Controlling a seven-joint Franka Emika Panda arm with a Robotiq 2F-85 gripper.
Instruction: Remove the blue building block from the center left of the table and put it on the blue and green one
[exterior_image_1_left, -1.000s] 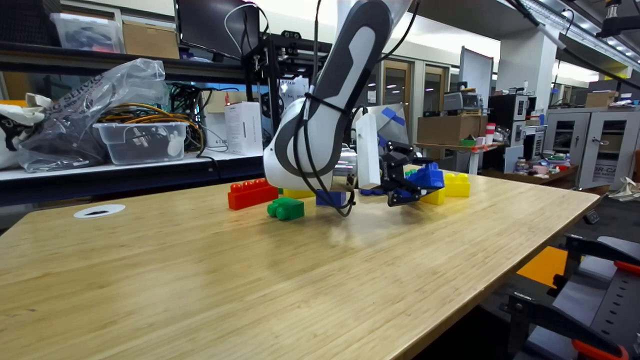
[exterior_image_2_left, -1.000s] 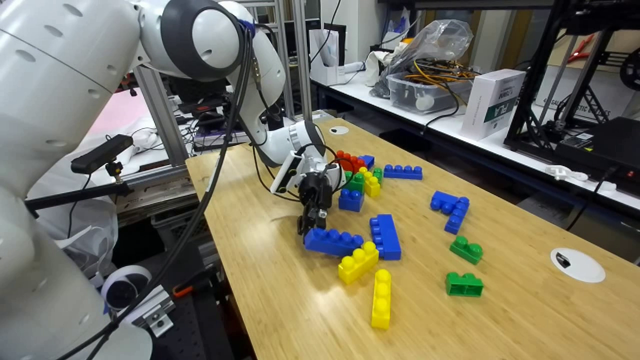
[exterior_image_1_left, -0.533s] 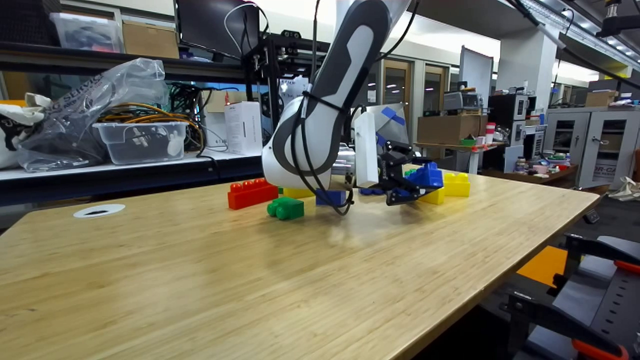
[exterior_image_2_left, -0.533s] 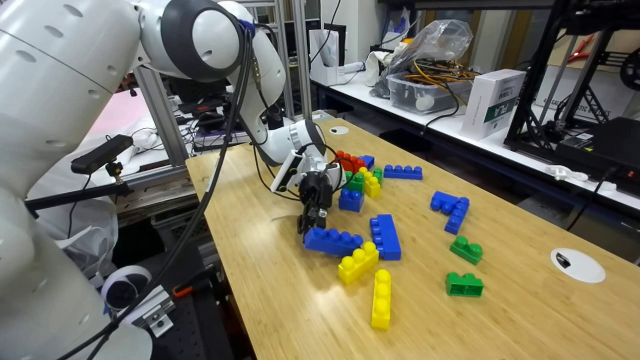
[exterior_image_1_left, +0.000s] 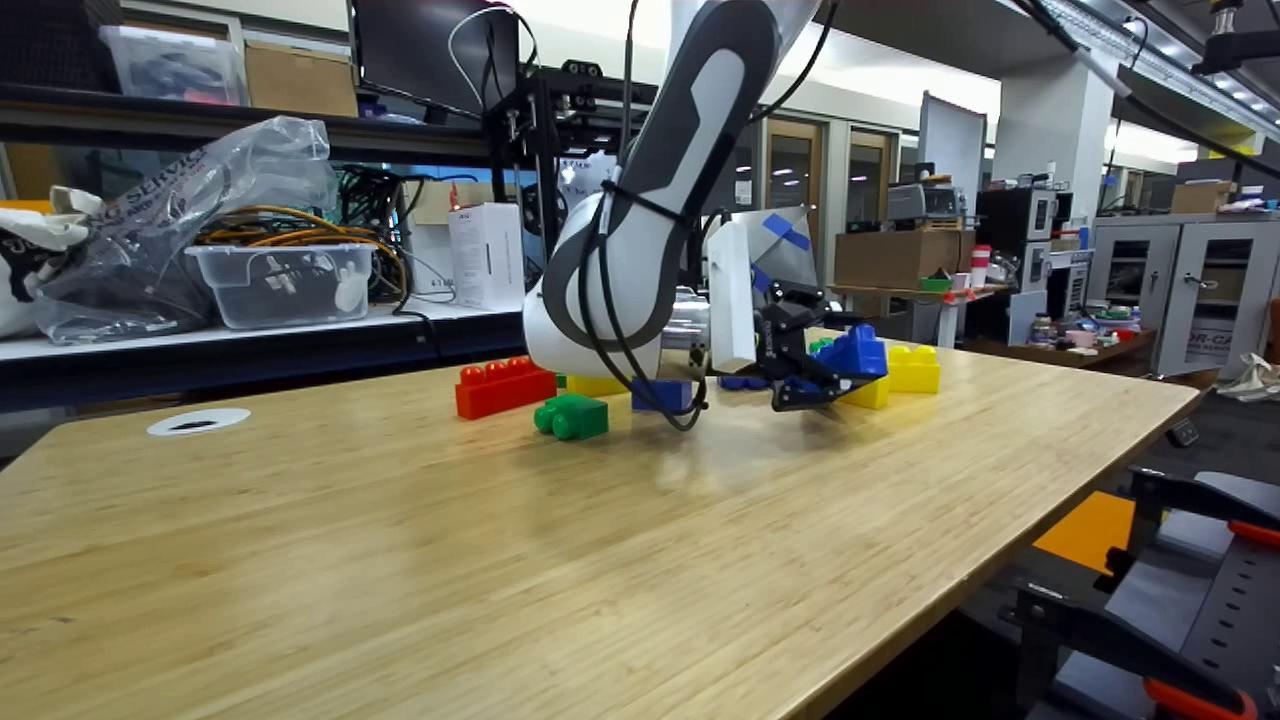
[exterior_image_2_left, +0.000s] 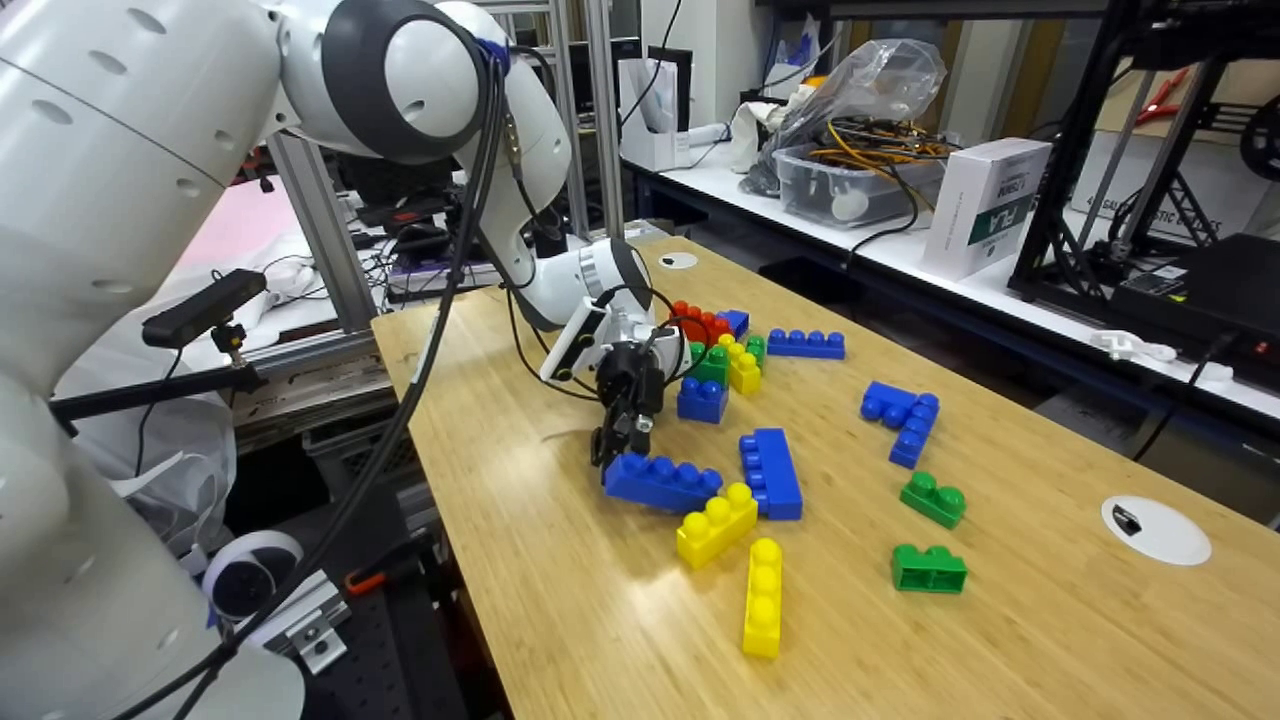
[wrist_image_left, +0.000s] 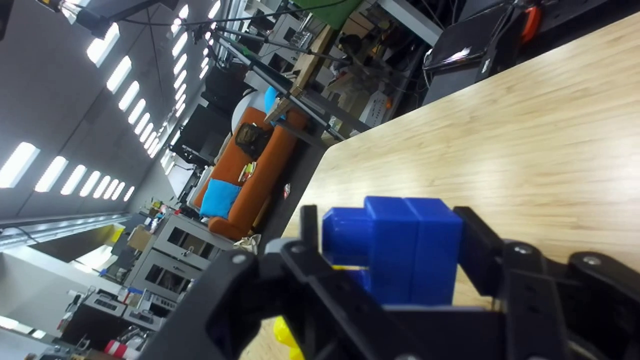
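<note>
Where the gripper (exterior_image_2_left: 616, 452) shows in an exterior view, its jaws are around the left end of the blue building block (exterior_image_2_left: 665, 484), whose long axis runs rightward (studs upward) toward a yellow brick (exterior_image_2_left: 717, 527). Farther right, a white box (exterior_image_2_left: 985, 205) reads, probably, "PLA".

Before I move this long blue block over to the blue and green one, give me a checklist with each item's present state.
1. Is the blue building block between the jaws of the gripper? Ok, by the wrist view.
2. Firm grip? Cannot tell; whether both sides press on it is unclear.
3. Studs facing up? Ok, in an exterior view.
4. Clear of the yellow brick beside it? Cannot tell; the two come together in that view, touching or nearly so.
5. Over the blue and green one? Not ok; well apart in both exterior views.
6. Target's own two parts joined? Cannot tell.
</note>
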